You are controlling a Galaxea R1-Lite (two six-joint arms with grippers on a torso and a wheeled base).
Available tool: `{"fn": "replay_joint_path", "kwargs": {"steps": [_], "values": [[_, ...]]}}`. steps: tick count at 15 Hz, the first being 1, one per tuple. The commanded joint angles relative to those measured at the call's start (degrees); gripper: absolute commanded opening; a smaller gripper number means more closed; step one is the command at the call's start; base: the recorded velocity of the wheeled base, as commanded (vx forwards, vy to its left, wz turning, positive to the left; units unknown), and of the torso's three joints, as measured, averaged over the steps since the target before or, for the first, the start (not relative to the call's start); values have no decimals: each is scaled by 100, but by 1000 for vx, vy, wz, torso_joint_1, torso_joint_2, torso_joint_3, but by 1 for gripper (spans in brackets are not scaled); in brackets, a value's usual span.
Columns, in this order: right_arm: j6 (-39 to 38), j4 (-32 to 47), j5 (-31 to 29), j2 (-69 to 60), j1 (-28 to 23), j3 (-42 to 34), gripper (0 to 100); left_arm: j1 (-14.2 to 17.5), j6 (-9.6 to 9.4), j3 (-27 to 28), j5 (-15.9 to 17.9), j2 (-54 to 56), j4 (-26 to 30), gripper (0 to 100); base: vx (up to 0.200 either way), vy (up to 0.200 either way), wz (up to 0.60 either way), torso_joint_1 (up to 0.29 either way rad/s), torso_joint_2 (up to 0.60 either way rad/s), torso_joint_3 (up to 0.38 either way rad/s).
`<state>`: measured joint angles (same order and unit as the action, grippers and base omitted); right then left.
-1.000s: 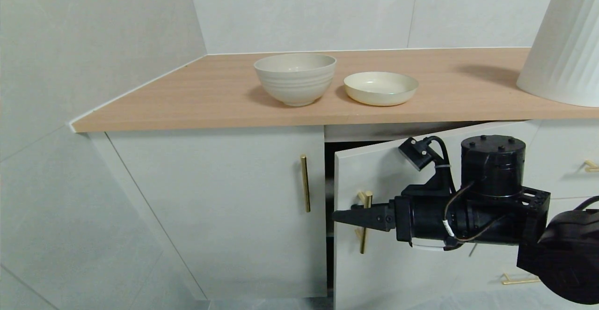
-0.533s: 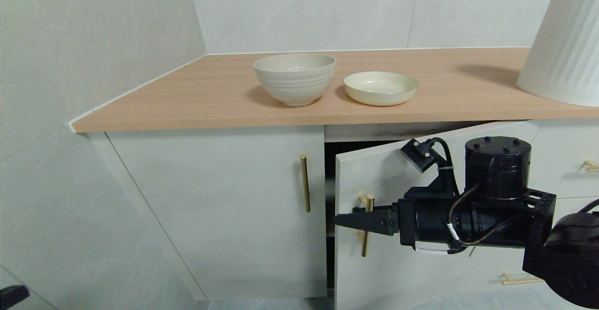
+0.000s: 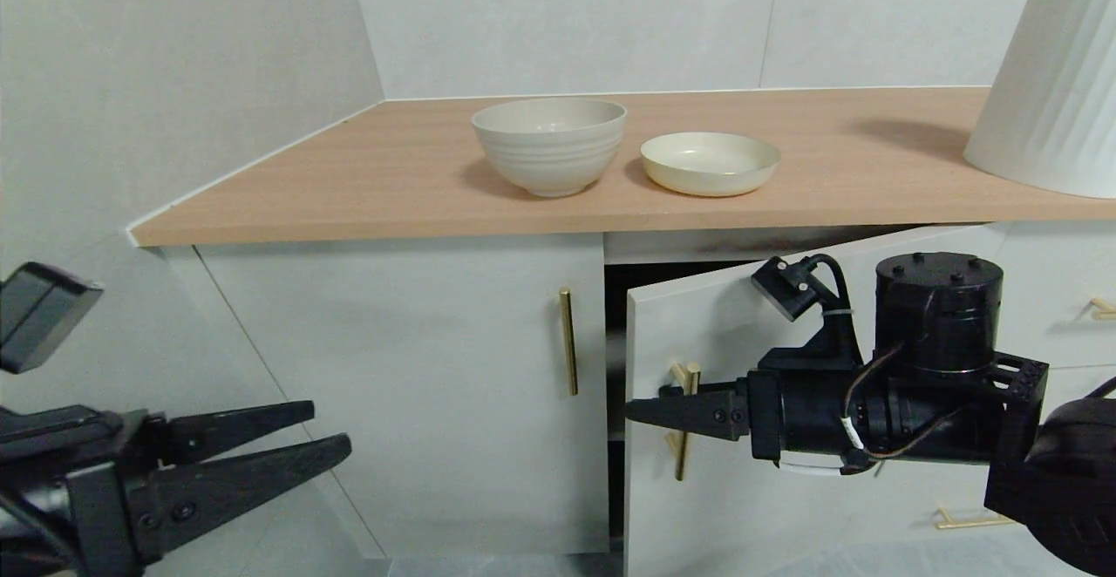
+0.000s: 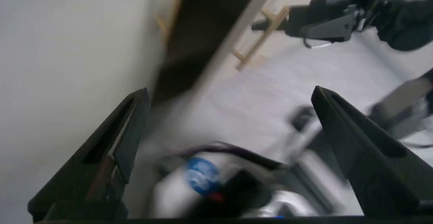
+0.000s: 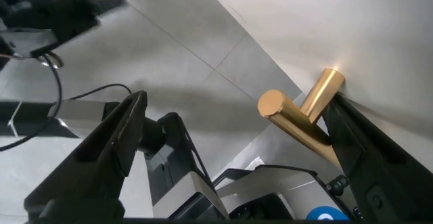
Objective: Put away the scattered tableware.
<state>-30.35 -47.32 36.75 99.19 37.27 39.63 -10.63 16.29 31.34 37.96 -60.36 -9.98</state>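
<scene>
A ribbed beige bowl and a shallow cream dish stand side by side on the wooden countertop. Below them, the right cabinet door hangs ajar. My right gripper is open, and the door's brass handle sits between its fingers, close to one of them. My left gripper is open and holds nothing, low at the left in front of the shut left door.
A large white pleated lampshade stands on the counter at the far right. The left door has a vertical brass handle. Drawers with brass pulls lie right of the ajar door. A tiled wall closes the left side.
My left gripper has come up into the head view from the bottom left. The right gripper has drawn back slightly with the handle, and the door stands a little wider.
</scene>
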Motion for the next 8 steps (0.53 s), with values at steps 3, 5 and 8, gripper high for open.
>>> {"fn": "replay_joint_path", "kwargs": {"steps": [3, 5, 8], "values": [[3, -5, -2, -14, 0, 1, 100, -668, 744, -146, -78, -460, -390, 100, 0, 0, 0, 0, 0, 0], [3, -5, -2, -14, 0, 1, 100, -756, 744, -199, -78, -504, -390, 100, 0, 0, 0, 0, 0, 0], [3, -5, -2, -5, 0, 1, 100, -800, 744, -225, -78, -565, -425, 0, 0, 0, 0, 0, 0, 0]]}}
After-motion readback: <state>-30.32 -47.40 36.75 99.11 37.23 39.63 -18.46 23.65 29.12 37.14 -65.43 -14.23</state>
